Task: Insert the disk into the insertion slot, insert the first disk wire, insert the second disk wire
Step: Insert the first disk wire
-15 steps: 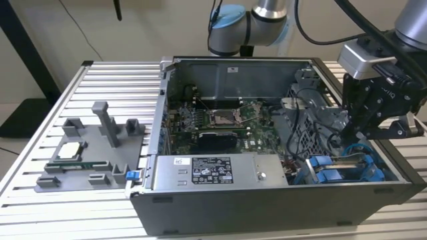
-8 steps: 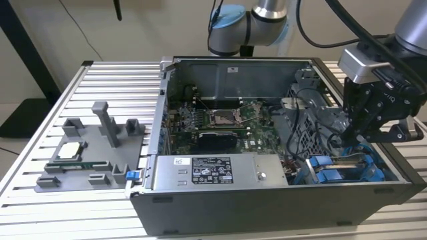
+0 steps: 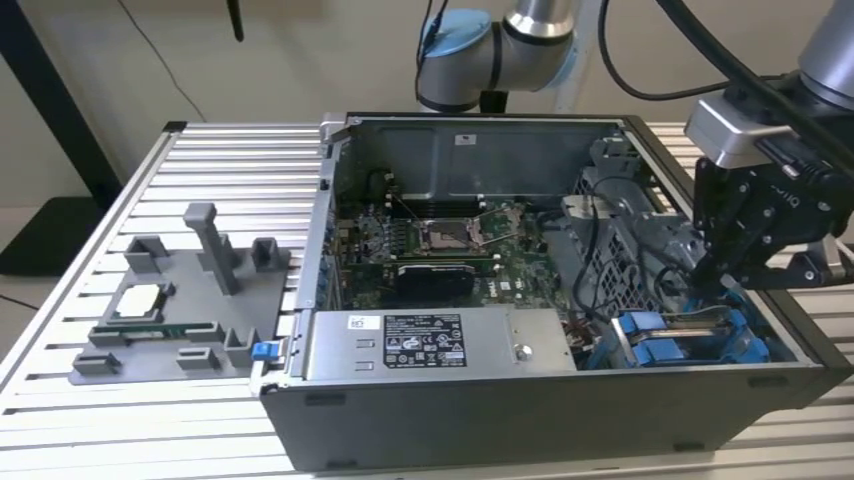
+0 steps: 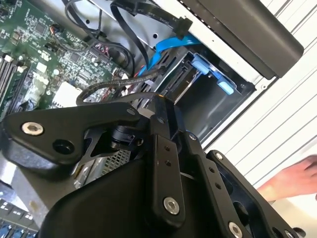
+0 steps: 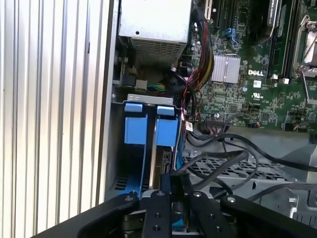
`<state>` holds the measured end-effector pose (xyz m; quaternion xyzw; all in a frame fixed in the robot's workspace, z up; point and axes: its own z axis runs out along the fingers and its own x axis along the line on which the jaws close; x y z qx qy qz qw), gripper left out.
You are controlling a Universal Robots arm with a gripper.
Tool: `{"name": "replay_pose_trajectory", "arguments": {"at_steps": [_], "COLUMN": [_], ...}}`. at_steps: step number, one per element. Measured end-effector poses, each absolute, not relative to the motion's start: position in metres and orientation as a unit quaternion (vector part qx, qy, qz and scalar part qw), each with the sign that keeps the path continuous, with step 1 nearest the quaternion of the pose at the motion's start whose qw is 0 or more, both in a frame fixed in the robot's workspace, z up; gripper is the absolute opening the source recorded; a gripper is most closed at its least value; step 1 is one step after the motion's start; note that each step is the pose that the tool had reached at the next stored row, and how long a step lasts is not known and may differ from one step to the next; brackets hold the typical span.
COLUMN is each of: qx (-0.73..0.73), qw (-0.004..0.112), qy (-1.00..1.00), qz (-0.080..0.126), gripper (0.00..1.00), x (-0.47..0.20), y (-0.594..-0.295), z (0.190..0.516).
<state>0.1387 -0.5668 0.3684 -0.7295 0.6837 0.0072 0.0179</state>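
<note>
Where the silver slatted aluminium table (image 3: 200, 150) carried everything, the dark grey, open-sided computer case (image 3: 534, 425) took up most of its width in the exterior view. The grey and blue robot arm (image 3: 501, 45) rose behind the case and was cut off by the picture's upper edge. Inside the case, the grey power supply box (image 3: 441, 345) with a white sticker lay along the near wall, and the green motherboard (image 3: 441, 235) sat behind it.

At the exterior view's right end of the case was the insertion slot (image 5: 148, 99), a grey sheet-metal drive cage, largely hidden there behind the tool. The disk (image 5: 167, 133) stood inside that cage. Its bright blue plastic carrier frame was plain to see, but the silver-grey body was mostly out of sight between the blue faces. I could not tell whether the two blue faces side by side belonged to one carrier or to two.

The black two-fingered gripper (image 5: 177, 186) reached down into the cage, just beside the blue frame. Its fingers stood narrow, pinched on the end of a thin black disk wire (image 5: 195, 159) that ran off over the perforated metal. The fingers covered the connector itself.

In the second wrist view a blurred hand (image 4: 292, 178) lay over the table slats, cut off at the picture's edge.
</note>
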Motion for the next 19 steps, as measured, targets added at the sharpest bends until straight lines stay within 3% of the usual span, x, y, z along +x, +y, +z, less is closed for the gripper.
{"name": "replay_pose_trajectory", "arguments": {"at_steps": [5, 19], "qx": [-0.727, -0.693], "qw": [0.009, 0.003], "qy": [0.687, 0.721], "qz": [0.006, 0.008], "gripper": [0.0, 0.0], "x": [0.144, 0.158], "y": [-0.567, -0.567], "z": [0.367, 0.357]}}
